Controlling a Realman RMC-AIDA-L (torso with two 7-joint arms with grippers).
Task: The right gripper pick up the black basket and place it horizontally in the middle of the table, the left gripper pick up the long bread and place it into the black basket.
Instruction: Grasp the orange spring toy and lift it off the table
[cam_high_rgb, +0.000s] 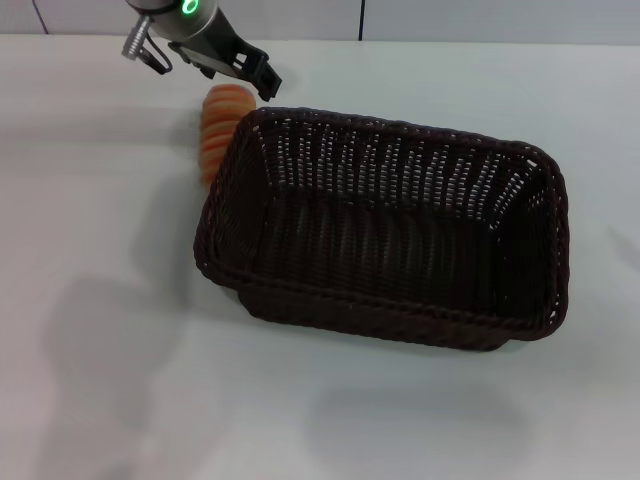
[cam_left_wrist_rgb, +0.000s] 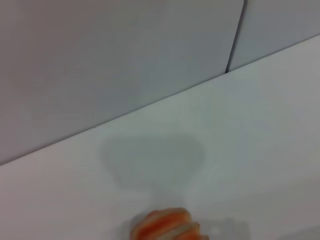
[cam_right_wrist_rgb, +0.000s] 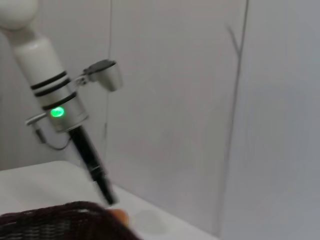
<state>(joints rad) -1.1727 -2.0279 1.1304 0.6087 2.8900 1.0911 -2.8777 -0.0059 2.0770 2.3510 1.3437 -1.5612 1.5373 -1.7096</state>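
The black basket (cam_high_rgb: 398, 127) sits in the middle of the white table (cam_high_rgb: 100, 250), long side across my view, with nothing inside it. The long bread (cam_high_rgb: 222, 125), orange-brown with pale stripes, lies on the table just outside the basket's far left corner. My left gripper (cam_high_rgb: 262, 82) hangs at the end of the silver arm with the green light, just above and behind the bread's far end. The left wrist view catches only the tip of the bread (cam_left_wrist_rgb: 167, 225). The right wrist view shows the left gripper (cam_right_wrist_rgb: 107, 195) pointing down by the bread (cam_right_wrist_rgb: 120, 216), behind the basket rim (cam_right_wrist_rgb: 55, 220). The right gripper is out of view.
A grey wall (cam_high_rgb: 400, 18) with panel seams runs along the table's far edge, close behind the left arm. Bare tabletop lies to the left of and in front of the basket.
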